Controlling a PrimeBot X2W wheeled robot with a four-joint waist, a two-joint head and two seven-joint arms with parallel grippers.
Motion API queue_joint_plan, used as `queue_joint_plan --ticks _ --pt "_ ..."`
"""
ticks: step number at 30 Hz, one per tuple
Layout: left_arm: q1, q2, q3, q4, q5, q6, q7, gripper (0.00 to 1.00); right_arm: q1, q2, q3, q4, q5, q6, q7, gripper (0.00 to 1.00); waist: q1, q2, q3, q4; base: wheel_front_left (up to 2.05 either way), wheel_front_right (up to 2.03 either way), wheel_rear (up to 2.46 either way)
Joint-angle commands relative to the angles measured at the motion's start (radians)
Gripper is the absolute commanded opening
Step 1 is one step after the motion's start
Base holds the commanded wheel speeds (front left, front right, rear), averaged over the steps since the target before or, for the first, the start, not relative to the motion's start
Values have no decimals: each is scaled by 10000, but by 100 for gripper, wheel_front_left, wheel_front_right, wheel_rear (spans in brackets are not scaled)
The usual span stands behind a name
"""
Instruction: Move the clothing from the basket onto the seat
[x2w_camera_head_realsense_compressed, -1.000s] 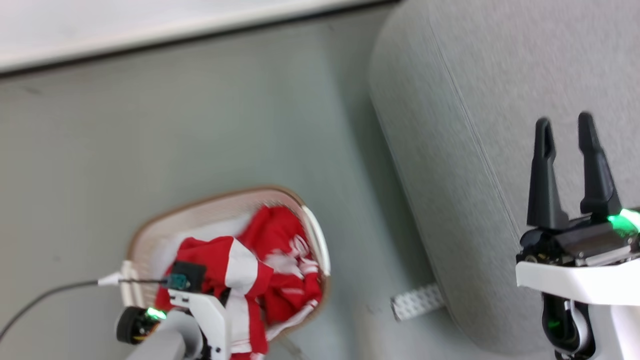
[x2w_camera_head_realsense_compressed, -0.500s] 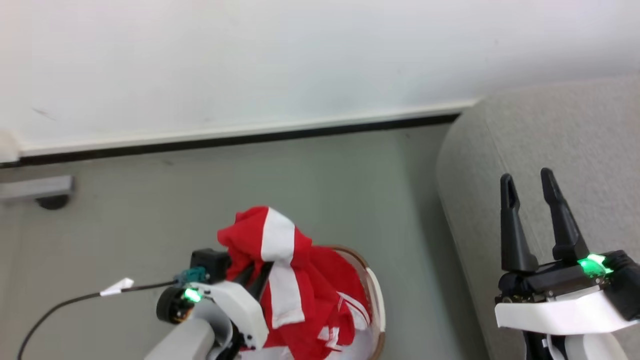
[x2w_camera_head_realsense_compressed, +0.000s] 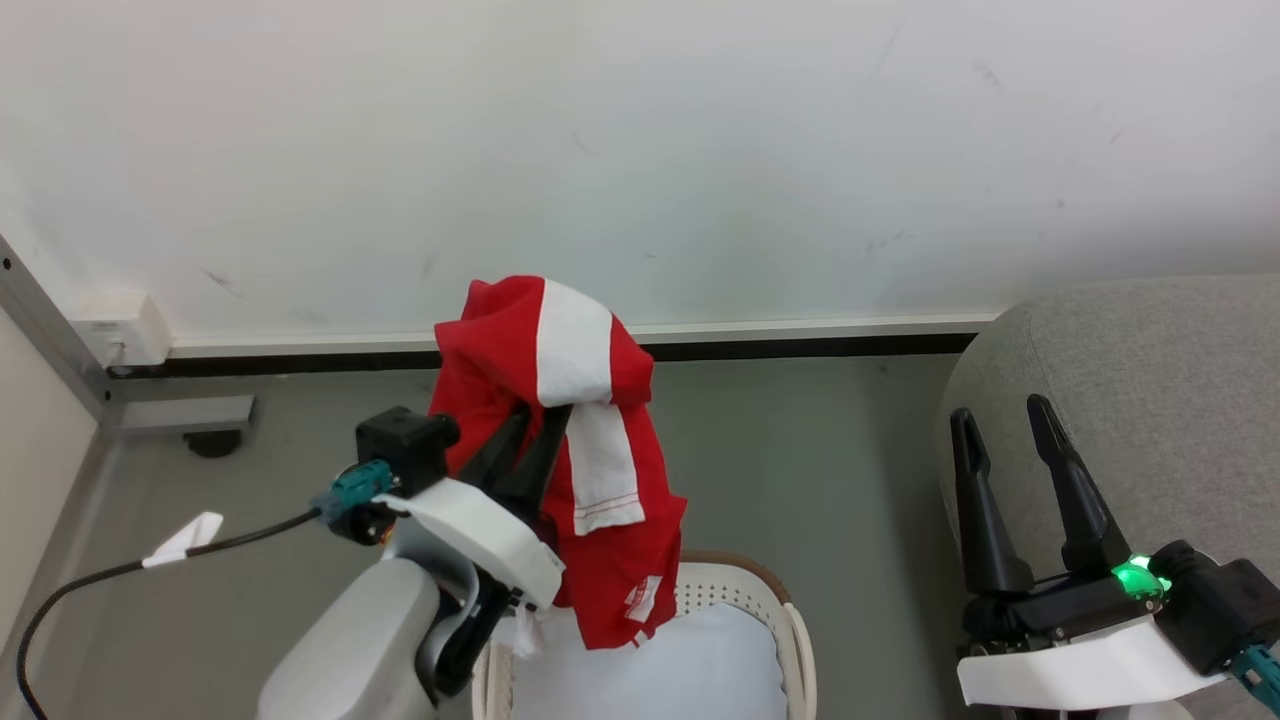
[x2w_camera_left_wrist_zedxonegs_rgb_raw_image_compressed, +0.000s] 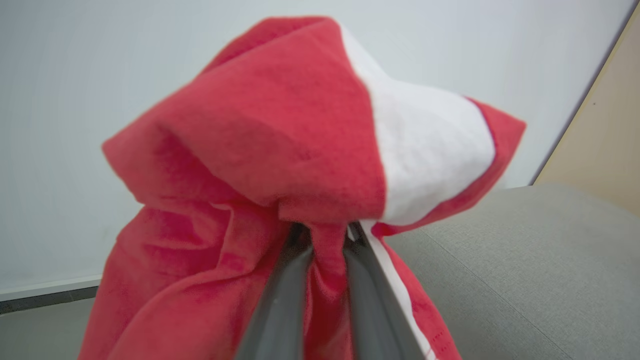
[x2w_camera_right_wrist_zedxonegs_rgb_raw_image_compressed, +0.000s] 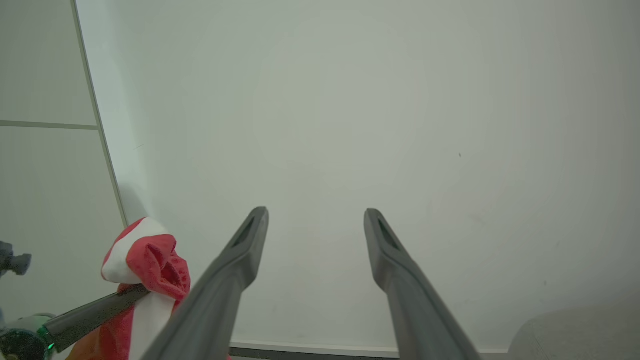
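White wall (x2w_camera_head_realsense_compressed: 700, 150), bunched red white-panelled clothing (x2w_camera_head_realsense_compressed: 495, 360), pinched by left hand (x2w_camera_head_realsense_compressed: 535, 430)

The clothing (x2w_camera_head_realsense_compressed: 545, 440) hangs over the basket (x2w_camera_head_realsense_compressed: 725, 590), which stands on the floor (x2w_camera_head_realsense_compressed: 830, 470) left of the seat (x2w_camera_head_realsense_compressed: 1150, 370) with a pad (x2w_camera_head_realsense_compressed: 660, 670) lying in it, the wall (x2w_camera_head_realsense_compressed: 700, 150) behind them.

Bright, flat indoor light all round, barely any shadows. Head view is crisp. Left wrist view goes soft: the clothing (x2w_camera_left_wrist_zedxonegs_rgb_raw_image_compressed: 280, 150) bunched over the left tool (x2w_camera_left_wrist_zedxonegs_rgb_raw_image_compressed: 325, 240) is blurry up close. Small green glare glows at the base of the right tool (x2w_camera_head_realsense_compressed: 1000, 410).
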Motion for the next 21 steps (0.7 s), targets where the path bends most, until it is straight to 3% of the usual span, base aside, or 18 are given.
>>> queue_joint_plan --ticks 1,10,21 --pt "-17 75 64 -142 105 42 -21 0 170 -30 15 17 21 -21 -3 100 3 -1 -15 12 0 0 0" --pt "-70 418 328 -1692 -18 458 191 0 248 -28 320 124 130 -21 -3 100 3 -1 -97 -10 0 0 0" --pt "284 562 348 -2592 -166 760 450 0 220 -27 653 427 -72 -21 -3 100 3 -1 -172 -44 0 0 0"
